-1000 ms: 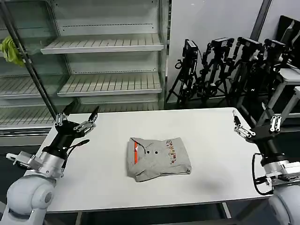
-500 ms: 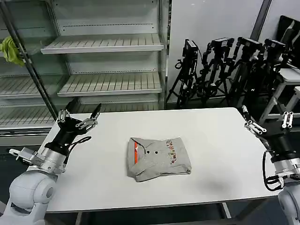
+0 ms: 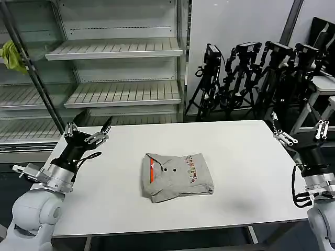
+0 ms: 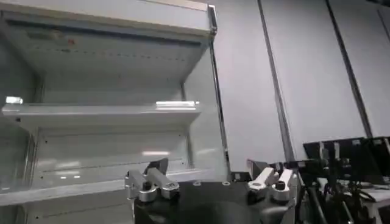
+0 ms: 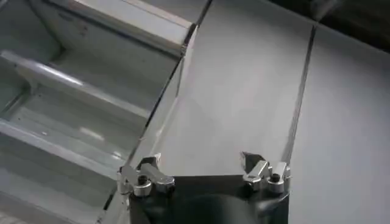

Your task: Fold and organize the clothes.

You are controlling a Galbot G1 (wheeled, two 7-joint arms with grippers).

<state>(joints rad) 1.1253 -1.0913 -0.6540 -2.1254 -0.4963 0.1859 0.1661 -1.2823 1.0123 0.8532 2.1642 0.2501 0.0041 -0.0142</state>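
A light grey folded shirt (image 3: 177, 176) lies in the middle of the white table (image 3: 241, 157), its orange-red inner collar at the left and a small multicoloured print on top. My left gripper (image 3: 87, 134) is raised over the table's far left corner, open and empty, well left of the shirt. My right gripper (image 3: 298, 132) is lifted beyond the table's right edge, open and empty. In the left wrist view the left gripper (image 4: 207, 173) points up at the shelving. The right gripper (image 5: 200, 164) faces a wall and shelf edges in the right wrist view.
Empty metal shelving (image 3: 115, 49) stands behind the table. A yellow-green rag (image 3: 11, 55) hangs at the far left of it. Several black tripods (image 3: 251, 73) are clustered behind the table's right side.
My right gripper has risen and drawn back to the right, off the table's edge. My left gripper has shifted slightly away from the shirt. The shirt has not moved.
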